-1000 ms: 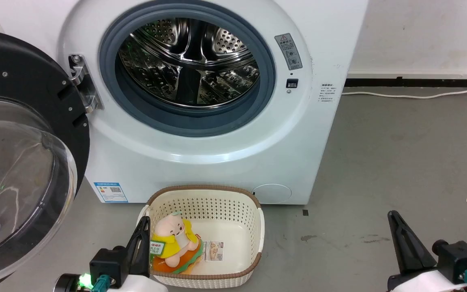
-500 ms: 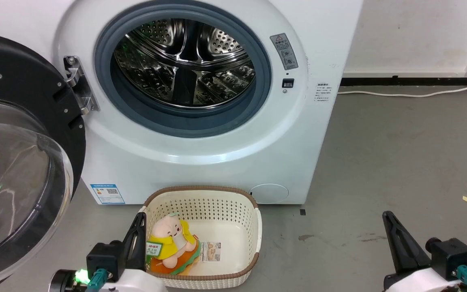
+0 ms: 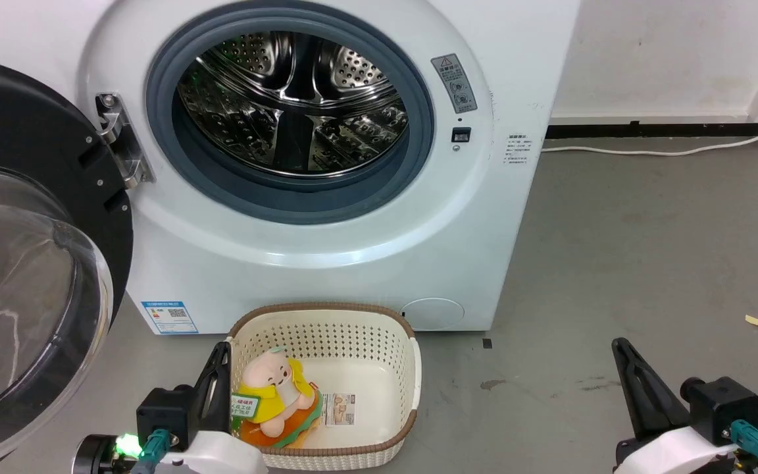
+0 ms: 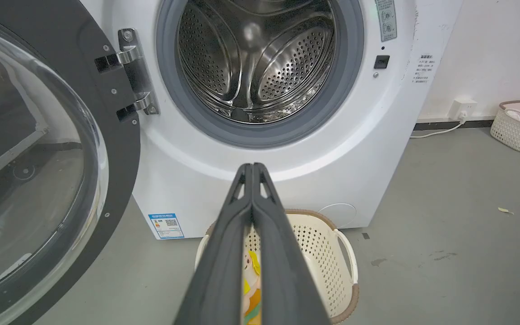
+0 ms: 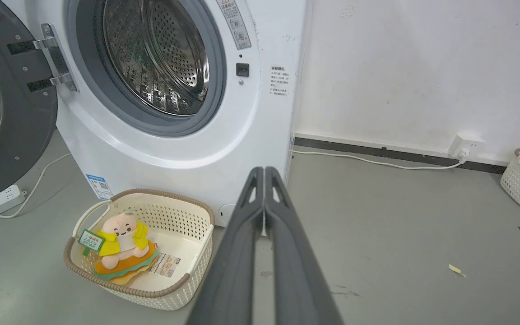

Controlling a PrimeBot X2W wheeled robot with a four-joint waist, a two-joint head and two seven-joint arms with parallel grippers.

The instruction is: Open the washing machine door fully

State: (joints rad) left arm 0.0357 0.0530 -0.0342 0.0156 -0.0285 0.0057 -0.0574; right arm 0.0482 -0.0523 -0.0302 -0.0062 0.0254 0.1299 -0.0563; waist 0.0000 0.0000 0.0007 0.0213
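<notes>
The washing machine door (image 3: 24,131) runs off the head view's left edge. The washing machine (image 3: 326,276) loses its top to the upper edge in every view. In the left wrist view the left gripper (image 4: 252,168), fingers pressed together, covers most of the plush toy (image 4: 253,271) and the middle of the cream basket (image 4: 318,243). Print on the blue sticker (image 3: 168,316) is too small to read.

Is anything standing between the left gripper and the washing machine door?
Nothing visible does. The shut left gripper hovers by the cream perforated basket; the round glossy black washing machine door hangs open to its left, with bare grey floor between them.
</notes>
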